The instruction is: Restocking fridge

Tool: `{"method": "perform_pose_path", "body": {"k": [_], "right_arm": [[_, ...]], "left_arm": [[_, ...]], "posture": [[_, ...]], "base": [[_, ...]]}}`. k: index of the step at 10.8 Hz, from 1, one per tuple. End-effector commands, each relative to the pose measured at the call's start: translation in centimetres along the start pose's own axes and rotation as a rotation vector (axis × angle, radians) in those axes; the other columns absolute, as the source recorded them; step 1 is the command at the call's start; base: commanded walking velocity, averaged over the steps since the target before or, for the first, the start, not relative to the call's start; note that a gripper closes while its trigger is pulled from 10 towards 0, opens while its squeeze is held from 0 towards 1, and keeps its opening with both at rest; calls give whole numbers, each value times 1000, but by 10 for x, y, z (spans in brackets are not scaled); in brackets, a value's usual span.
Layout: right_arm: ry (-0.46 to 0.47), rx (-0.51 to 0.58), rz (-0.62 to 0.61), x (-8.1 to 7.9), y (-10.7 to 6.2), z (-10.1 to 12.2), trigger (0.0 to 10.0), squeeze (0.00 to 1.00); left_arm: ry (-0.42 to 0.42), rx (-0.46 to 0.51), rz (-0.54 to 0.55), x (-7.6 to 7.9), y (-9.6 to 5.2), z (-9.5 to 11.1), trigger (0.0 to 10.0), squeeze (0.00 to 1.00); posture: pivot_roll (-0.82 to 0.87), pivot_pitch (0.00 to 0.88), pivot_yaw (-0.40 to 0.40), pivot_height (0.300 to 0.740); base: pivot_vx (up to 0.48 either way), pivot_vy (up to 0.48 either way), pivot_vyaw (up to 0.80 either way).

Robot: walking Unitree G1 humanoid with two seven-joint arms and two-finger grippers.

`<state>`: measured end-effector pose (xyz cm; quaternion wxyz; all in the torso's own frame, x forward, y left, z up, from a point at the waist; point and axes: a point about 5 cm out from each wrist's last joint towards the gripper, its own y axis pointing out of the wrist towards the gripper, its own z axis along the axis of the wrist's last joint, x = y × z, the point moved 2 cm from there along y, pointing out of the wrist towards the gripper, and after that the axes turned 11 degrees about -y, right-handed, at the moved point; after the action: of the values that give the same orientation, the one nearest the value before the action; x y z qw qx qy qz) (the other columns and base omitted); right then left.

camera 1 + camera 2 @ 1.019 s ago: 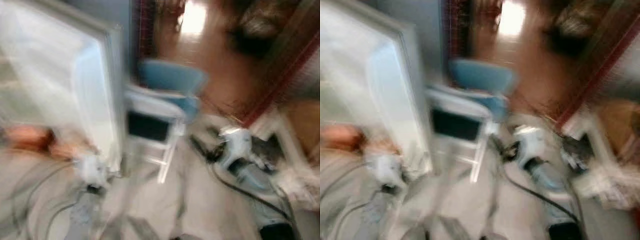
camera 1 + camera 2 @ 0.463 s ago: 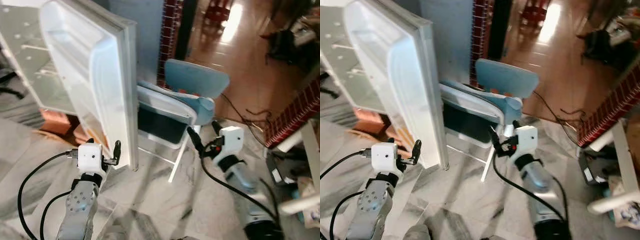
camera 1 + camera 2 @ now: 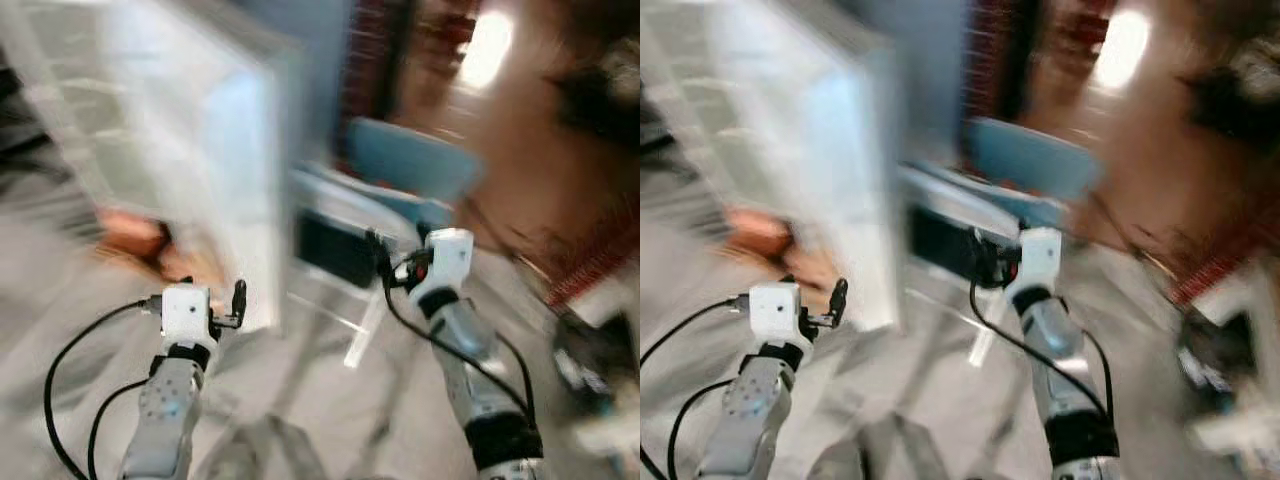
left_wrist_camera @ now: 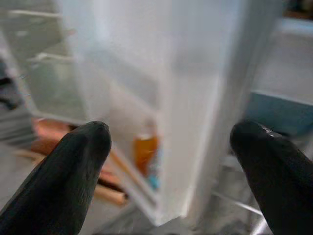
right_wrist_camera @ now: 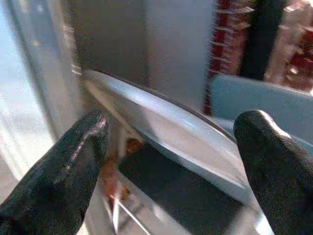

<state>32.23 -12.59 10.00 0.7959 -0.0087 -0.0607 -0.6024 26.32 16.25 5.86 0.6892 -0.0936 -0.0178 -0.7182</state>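
Head views are heavily blurred, so positions are rough. Biggest risk, as I judge it: the open fridge door [image 3: 225, 170] stands just ahead of the left gripper [image 3: 236, 300], and a forward step or arm swing could knock the door edge or slam it. Second risk: the folding chair [image 3: 385, 215] sits just beside the door on the robot's right, with the right gripper [image 3: 378, 255] close in front of its dark seat; that arm could snag the chair frame. The trailing black cables on both arms look like catch hazards too.

Left gripper is released, fingers [image 4: 63, 176] spread wide and holding nothing. Right gripper likewise released, fingers [image 5: 63, 176] wide apart, nothing between them.

Containers: the fridge door's lower shelf holds an orange bottle [image 4: 145, 152], maybe with a blue label; the rest is too blurred to tell. Fridge interior [image 4: 39, 78] shows pale shelves, contents unclear. No restock item is in either gripper, so the task's goods are not yet in hand.
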Motion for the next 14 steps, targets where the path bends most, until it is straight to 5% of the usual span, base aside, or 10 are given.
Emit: {"method": "perform_pose_path", "body": {"k": [1, 5, 9, 12, 14], "right_arm": [[1, -20, -8, 1, -1, -6, 10000, 0], [-35, -54, -124, 17, -11, -16, 10000, 0], [-18, -72, -166, 20, -13, -21, 10000, 0], [18, -89, -197, 20, 1, -19, 10000, 0], [33, -80, -178, 11, 29, -6, 10000, 0]], "left_arm": [[16, -12, 26, -8, -2, -2, 10000, 0], [18, -19, 28, -8, -2, -2, 10000, 0], [25, -1, 23, -8, 0, 0, 10000, 0], [30, 11, 27, -8, 1, 3, 10000, 0], [31, 17, 25, -7, 2, 5, 10000, 0]], "posture": [[126, 56, -77, 740], [123, 57, -73, 740], [123, 56, -73, 740], [131, 65, -79, 740], [146, 84, -79, 740]], "base": [[0, 480, 406], [0, 470, 0], [0, 0, 0], [0, 0, 0], [0, 0, 0]]}}
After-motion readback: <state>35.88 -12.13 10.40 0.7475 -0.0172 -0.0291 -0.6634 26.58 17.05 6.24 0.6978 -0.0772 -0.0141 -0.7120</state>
